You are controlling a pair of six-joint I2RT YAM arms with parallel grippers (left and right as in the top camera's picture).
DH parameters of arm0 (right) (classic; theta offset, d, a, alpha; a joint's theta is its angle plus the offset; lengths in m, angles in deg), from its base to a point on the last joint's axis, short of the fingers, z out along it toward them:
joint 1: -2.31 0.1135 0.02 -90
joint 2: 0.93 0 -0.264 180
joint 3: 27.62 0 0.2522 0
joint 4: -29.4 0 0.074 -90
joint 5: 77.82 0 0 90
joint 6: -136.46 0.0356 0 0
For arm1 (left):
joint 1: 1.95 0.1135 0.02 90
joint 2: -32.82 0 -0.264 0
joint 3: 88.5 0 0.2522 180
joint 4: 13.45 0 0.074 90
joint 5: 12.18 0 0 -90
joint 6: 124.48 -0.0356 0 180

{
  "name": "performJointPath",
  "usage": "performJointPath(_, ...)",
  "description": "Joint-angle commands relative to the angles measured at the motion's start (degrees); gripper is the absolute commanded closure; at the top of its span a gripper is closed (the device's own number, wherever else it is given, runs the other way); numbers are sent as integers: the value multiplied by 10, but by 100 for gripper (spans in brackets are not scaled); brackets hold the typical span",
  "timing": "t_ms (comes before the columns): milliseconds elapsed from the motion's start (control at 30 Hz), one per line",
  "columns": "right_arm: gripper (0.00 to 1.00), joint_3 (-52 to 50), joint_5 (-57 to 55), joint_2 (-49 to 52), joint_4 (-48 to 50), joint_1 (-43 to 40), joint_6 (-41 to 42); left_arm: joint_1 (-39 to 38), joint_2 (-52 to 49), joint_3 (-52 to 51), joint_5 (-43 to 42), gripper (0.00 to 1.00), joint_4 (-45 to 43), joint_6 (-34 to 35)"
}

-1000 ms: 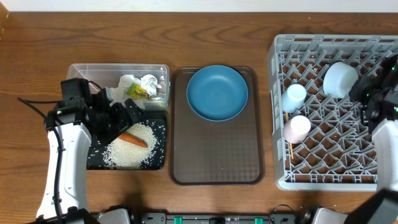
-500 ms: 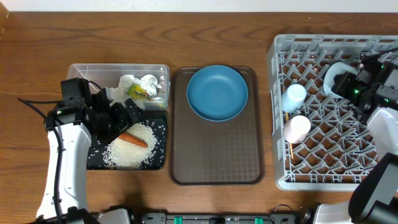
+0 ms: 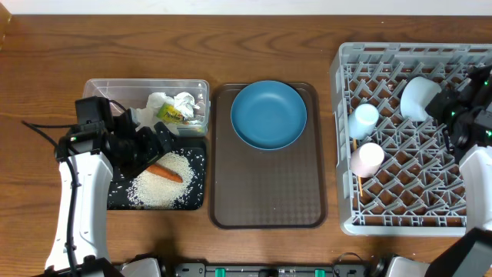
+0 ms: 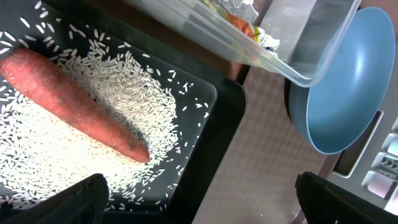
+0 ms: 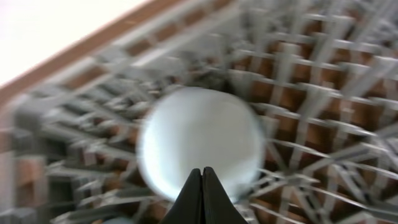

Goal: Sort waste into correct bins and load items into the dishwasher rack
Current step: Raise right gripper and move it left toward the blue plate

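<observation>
My left gripper (image 3: 161,145) hangs open over the shallow black bin (image 3: 119,201), its fingers (image 4: 78,200) wide apart with nothing between them. In that bin an orange carrot (image 4: 74,115) lies on loose white rice (image 3: 157,188). The clear tub (image 3: 104,88) behind it holds crumpled paper wads (image 3: 175,104). A blue plate (image 3: 268,114) rests on the brown tray. The grey dishwasher rack (image 3: 415,223) holds an upturned white bowl (image 5: 199,143), a light blue cup (image 3: 364,119), a pink cup (image 3: 367,158) and a chopstick (image 3: 359,185). My right gripper (image 5: 202,171) is shut and empty beside the bowl.
The brown serving tray (image 3: 268,192) lies between the bins and the rack. Its near half is bare. The clear tub stands just behind the black bin's far edge. The right wrist view is motion-blurred.
The right gripper swung left over the bowl half a second ago and has drawn back to the right. The bowl stays in place. The left arm has not moved.
</observation>
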Motion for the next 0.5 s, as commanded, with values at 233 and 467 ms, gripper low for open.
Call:
performJointPath(233,99,2,131,118,54,-6,-7,3,-1,-2,-1,1,2,5)
performJointPath(467,99,4,190,89,66,-6,-7,3,-1,-2,-1,1,2,5)
